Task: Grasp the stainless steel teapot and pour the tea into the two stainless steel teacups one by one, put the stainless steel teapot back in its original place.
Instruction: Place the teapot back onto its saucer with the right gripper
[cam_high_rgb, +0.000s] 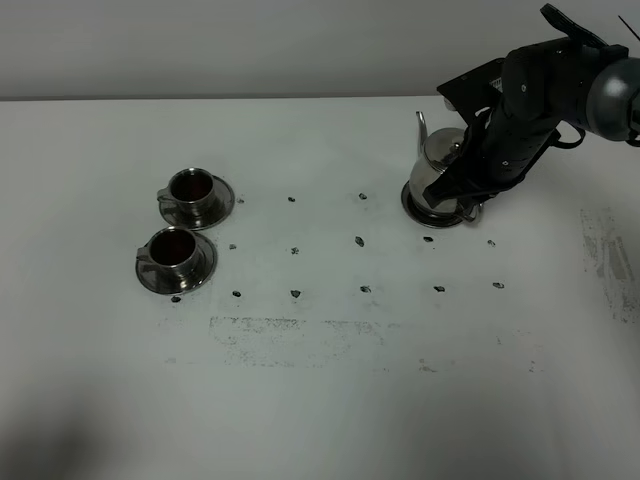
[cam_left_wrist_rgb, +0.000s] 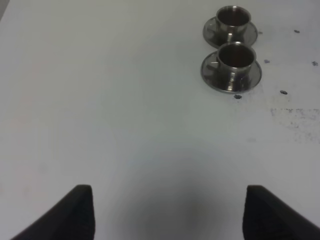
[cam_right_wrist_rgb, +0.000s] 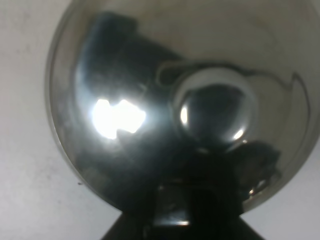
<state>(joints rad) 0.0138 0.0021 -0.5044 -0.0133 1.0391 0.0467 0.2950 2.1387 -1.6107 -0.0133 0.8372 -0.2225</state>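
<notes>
Table (cam_high_rgb: 320, 400) was white, scuffed, with small dark marks in a loose grid across the middle.

Right arm (cam_high_rgb: 540, 100) reached in from the far right, bent down over the teapot (cam_high_rgb: 440, 165). Right gripper (cam_high_rgb: 462, 195) sat at the pot's handle side, low near the base. From the high view I couldn't tell whether the jaws were closed on the handle or just beside it. The wrist view didn't help: it looked straight down on the domed lid (cam_right_wrist_rgb: 165, 110) and its round knob (cam_right_wrist_rgb: 215, 112), with dark gripper parts at the handle edge, and the jaw gap was hidden.

The teapot stood upright on the table, far right of centre, spout (cam_high_rgb: 422, 128) pointing far-left, well apart from the cups.

Two cups sat at the left, each on its own saucer, just beside each other. The far cup (cam_high_rgb: 191, 190) and near cup (cam_high_rgb: 172, 250) both showed dark reddish-brown tea (cam_high_rgb: 172, 243) inside. The far saucer (cam_high_rgb: 226, 203) and near saucer (cam_high_rgb: 204, 268) were close, and I couldn't tell if the rims touched.

Left gripper (cam_left_wrist_rgb: 167, 212): only two dark fingertips (cam_left_wrist_rgb: 77, 212) showed in its wrist view, spread wide, holding nothing, above bare table, with both cups (cam_left_wrist_rgb: 234, 57) well ahead of it. It was out of the high view.
</notes>
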